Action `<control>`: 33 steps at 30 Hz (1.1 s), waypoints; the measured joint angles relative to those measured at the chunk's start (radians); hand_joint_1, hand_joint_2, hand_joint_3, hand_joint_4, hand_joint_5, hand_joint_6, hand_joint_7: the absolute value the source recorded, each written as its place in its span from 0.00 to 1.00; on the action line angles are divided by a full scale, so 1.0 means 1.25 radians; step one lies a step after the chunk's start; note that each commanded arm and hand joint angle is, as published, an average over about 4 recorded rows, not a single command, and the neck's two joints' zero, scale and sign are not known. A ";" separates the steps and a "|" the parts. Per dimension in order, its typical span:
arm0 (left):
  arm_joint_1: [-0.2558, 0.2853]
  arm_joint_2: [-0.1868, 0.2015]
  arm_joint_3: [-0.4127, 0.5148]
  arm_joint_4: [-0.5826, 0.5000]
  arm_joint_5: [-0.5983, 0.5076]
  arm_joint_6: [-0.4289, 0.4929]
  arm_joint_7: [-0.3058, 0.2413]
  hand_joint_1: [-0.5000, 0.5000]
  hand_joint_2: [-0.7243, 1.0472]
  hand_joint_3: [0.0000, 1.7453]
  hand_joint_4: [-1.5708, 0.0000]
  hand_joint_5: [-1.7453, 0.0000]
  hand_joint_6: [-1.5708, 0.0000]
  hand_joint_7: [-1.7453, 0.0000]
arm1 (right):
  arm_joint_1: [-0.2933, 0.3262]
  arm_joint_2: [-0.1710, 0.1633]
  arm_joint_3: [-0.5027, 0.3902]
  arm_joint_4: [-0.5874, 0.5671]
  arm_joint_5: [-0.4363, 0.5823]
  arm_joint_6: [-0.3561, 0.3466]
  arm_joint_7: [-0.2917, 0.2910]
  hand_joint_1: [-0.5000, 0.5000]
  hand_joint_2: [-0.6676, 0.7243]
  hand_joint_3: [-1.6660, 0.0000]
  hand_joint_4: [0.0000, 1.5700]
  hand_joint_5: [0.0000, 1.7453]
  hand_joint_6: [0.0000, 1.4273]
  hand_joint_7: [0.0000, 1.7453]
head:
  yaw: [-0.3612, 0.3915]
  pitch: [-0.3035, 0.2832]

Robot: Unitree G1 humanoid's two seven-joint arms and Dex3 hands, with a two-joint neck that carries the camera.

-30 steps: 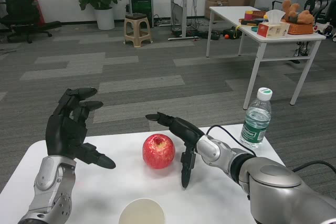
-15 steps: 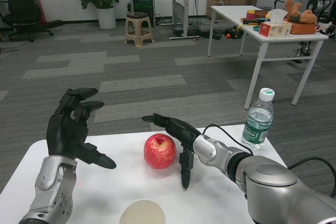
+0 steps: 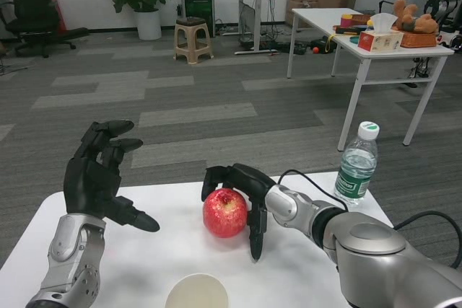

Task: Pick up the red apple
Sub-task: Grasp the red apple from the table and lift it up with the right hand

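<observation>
Apple (image 3: 224,213), red and round, sits on the white table (image 3: 303,265), right under the curled fingers (image 3: 220,175) of the right hand (image 3: 238,185). Those fingers bend over the top and back of the apple and look like they touch its skin. The thumb (image 3: 256,229) points straight down beside the apple, on the side nearer the robot's arm. It is not clear if the thumb presses on the fruit yet. So the fingers are partly closed around the apple, but the apple rests on the table and is not lifted.

The hold may be weak. If only the finger tips sit on top and the thumb stays off, the smooth, round apple could slip out when the hand goes up. It could also roll away from the fingers, toward the near edge of the table, because no finger blocks it there.

A little way out from the thumb, nearer the robot, stands a paper cup (image 3: 195,292). A dropped apple could knock it over.

Farther out past the wrist stands a water bottle (image 3: 356,163) near the table edge. A wide swing of the arm could tip it.

Well apart on the other side, the left hand (image 3: 101,174) hangs above the table with its fingers spread and nothing in it.
</observation>
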 measured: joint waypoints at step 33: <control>0.026 -0.008 0.007 0.000 -0.001 -0.016 0.000 0.02 0.20 0.01 1.00 0.12 0.73 0.40 | 0.082 -0.047 -0.146 -0.023 0.000 -0.021 0.067 0.25 0.14 0.10 0.55 0.94 0.78 0.92 | 0.020 0.005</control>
